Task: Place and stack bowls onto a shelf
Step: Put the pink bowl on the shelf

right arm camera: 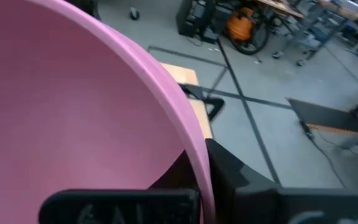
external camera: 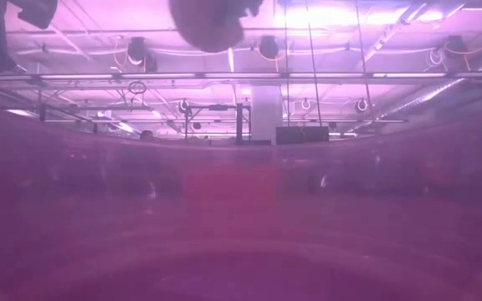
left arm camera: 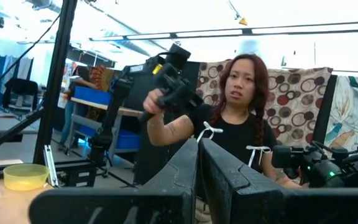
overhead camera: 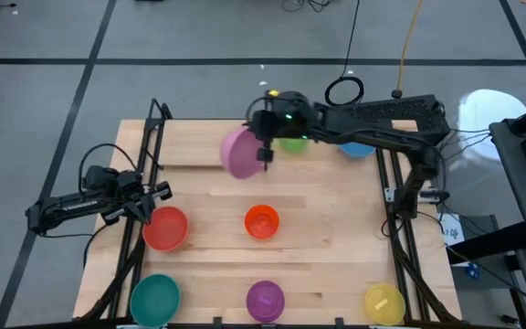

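From above, my right tool is clamped on the rim of the pink bowl, carrying it tilted over the shelf at the far side of the worktop. Lime green and blue bowls show just beyond, partly under my arm. Red, orange, teal, purple and yellow bowls wait on the worktop. My left tool idles near the red bowl.

At table height, a close surface fills about the lower half; the pink bowl hangs at the top edge.

My left wrist shows its fingers close together holding nothing, and a person beyond.

My right wrist shows one finger outside the pink bowl's wall. It's a thin pinch on a tilted bowl, so I reckon it could pivot or slip, land skewed or clip the green one.
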